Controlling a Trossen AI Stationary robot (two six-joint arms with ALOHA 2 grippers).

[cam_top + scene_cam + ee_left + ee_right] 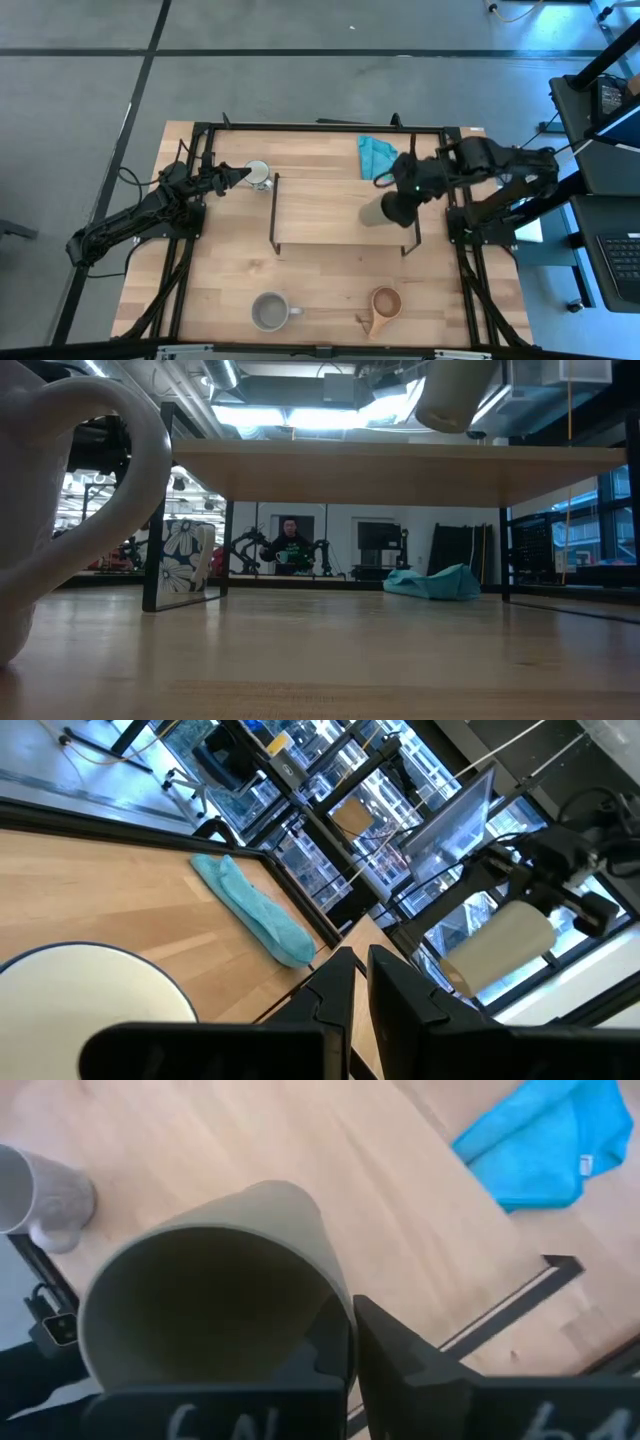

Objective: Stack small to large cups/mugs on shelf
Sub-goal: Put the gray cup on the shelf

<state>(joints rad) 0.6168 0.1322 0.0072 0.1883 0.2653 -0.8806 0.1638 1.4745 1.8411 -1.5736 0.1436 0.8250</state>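
**Op:** My right gripper (392,208) is over the right end of the shelf (320,212). Its fingers are clamped on the wall of the green cup (215,1295), one inside the rim and one outside. The cup is roughly upright and held above the board; in the low view its base (455,395) sits clear of the shelf top.

**Obs:** And the left?

**Op:** My left gripper (240,176) is at the white cup (258,174), which stands on the table just off the shelf's back left corner. The wrist view shows the fingers (335,995) nearly together with only a narrow gap, and the white rim (95,990) beside them, not between them. I see nothing held there.

**Obs:** Other cups?

**Op:** The grey cup (269,311) is at the table's front, handle pointing right. The wooden cup (384,303) is to its right, well apart, long handle toward the front left. Both stand upright on the table.

**Obs:** The cloth?

**Op:** The teal cloth (375,155) is behind the shelf's right end, near the right arm.
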